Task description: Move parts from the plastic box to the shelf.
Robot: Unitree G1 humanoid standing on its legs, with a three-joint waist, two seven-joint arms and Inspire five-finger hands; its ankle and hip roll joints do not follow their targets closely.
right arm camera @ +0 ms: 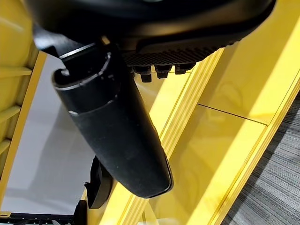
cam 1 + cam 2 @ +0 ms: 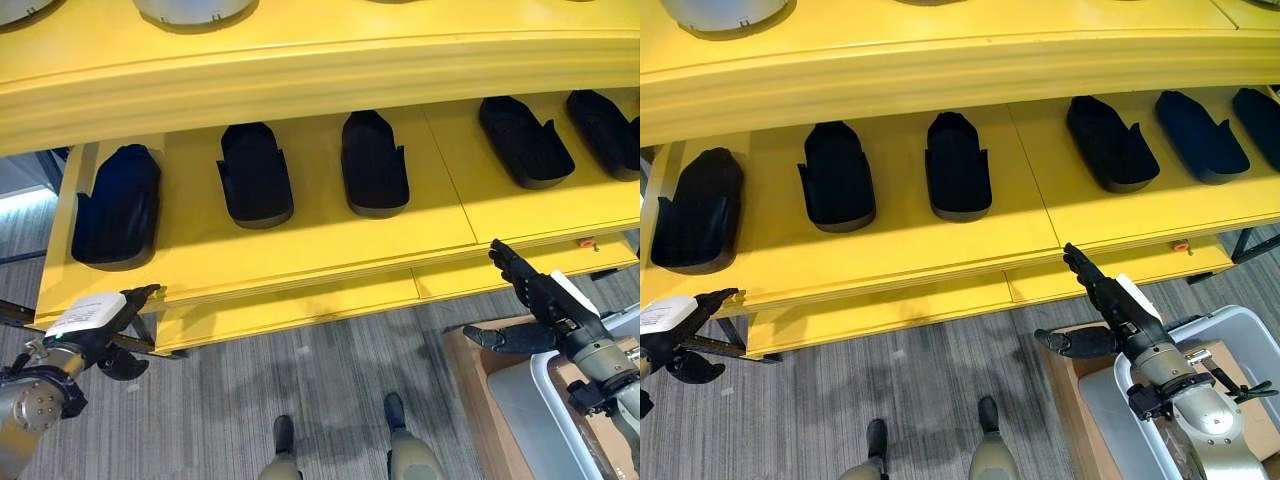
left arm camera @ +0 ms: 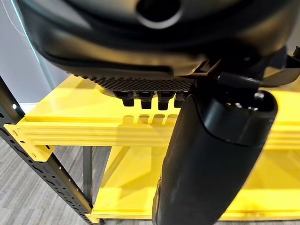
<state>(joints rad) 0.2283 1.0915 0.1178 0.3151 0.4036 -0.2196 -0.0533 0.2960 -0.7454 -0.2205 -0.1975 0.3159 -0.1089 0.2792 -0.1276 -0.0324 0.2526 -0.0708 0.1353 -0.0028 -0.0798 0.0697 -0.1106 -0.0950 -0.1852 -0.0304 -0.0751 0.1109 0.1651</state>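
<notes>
Several black moulded parts lie in a row on the yellow shelf [image 2: 300, 250], among them one at the far left [image 2: 115, 205], one in the middle [image 2: 373, 163] and one to the right [image 2: 525, 140]. My left hand [image 2: 100, 335] hovers at the shelf's front left corner, open and empty, with its thumb [image 3: 211, 154] standing free. My right hand [image 2: 540, 300] reaches up toward the shelf's front edge at the right, fingers straight and holding nothing. The grey plastic box [image 2: 1240, 330] sits below the right arm. Its inside is partly hidden.
An upper yellow shelf board [image 2: 300, 70] overhangs the parts and carries pale round objects [image 2: 190, 10]. The box rests on a brown board [image 2: 465, 360]. A black perforated upright [image 3: 42, 173] holds the shelf's left corner. Grey carpet [image 2: 330, 380] lies in front.
</notes>
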